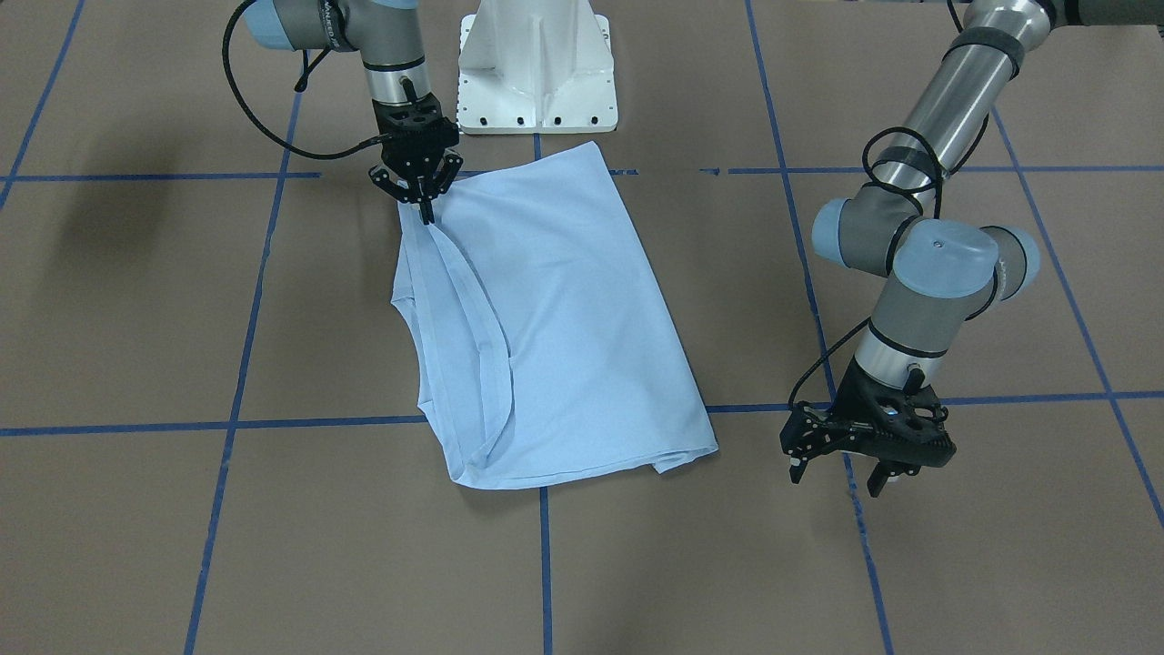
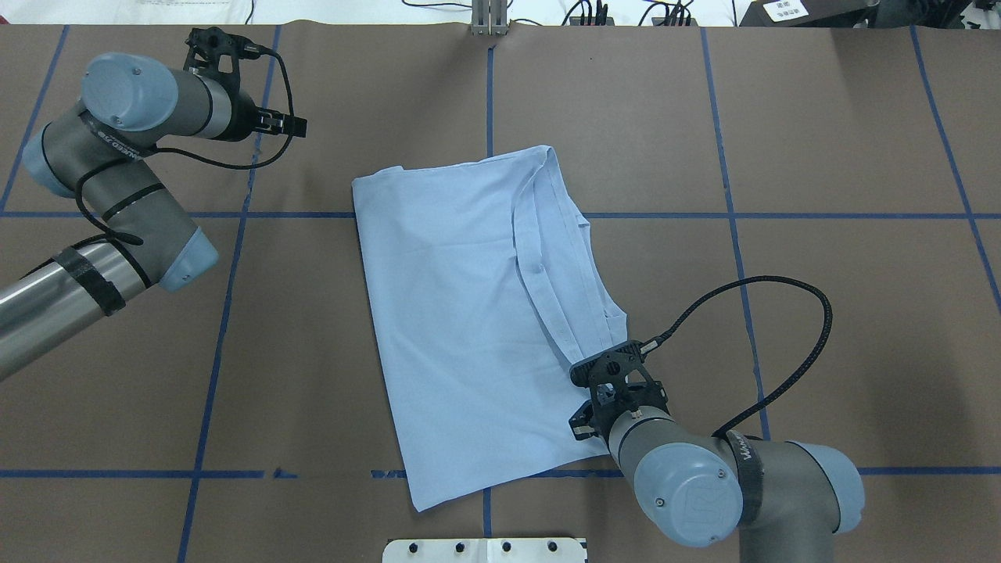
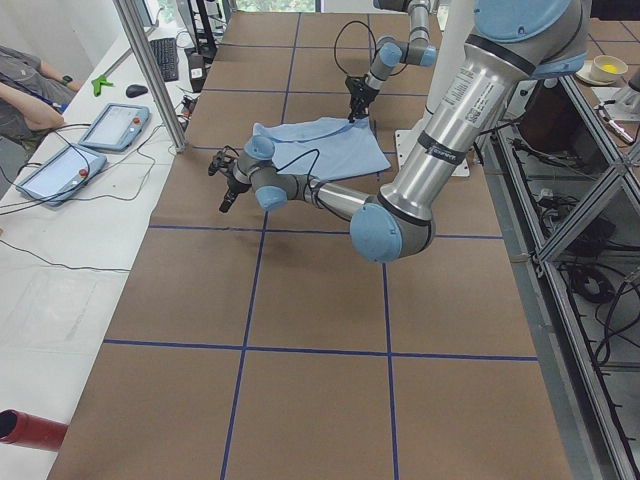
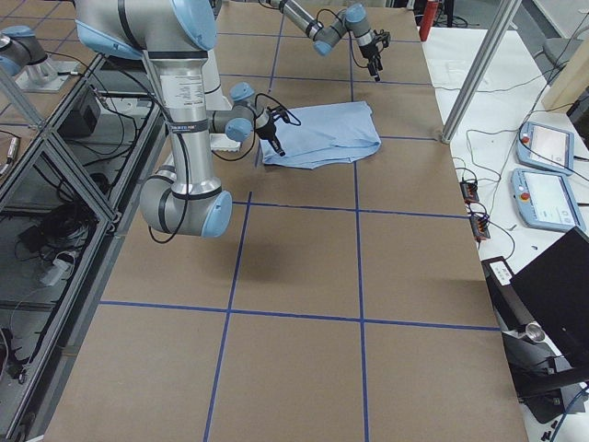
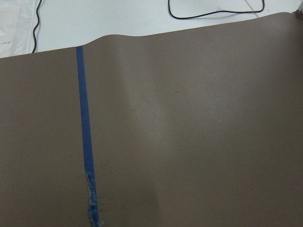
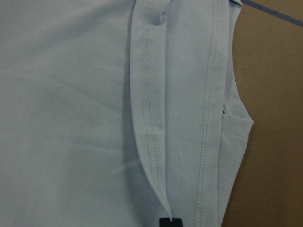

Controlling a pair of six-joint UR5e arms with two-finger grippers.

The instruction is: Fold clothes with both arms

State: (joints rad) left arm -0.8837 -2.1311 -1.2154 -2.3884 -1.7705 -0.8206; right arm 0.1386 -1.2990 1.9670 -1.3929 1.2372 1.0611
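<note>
The clothes are one light blue T-shirt (image 1: 564, 318), lying folded in the middle of the brown table (image 2: 821, 313). Double-stitched hems run along its side towards my right arm. My right gripper (image 1: 426, 211) is at the near corner on my right arm's side, shut on a pinched hem. In the right wrist view that hem (image 6: 156, 156) tapers down into the black fingertips (image 6: 170, 222). My left gripper (image 1: 837, 478) hangs open over bare table, well off the shirt's far corner, holding nothing. The left wrist view holds the table, a blue tape line (image 5: 85, 132) and, past the edge, a white surface with black cables.
The white pedestal base (image 1: 536, 73) stands just behind the shirt's near edge. Blue tape lines (image 2: 235, 313) mark the table in squares. Cables (image 2: 586, 12) lie along the far edge. A person's arm (image 3: 25, 105) and two tablets (image 3: 60, 170) are on the operators' side.
</note>
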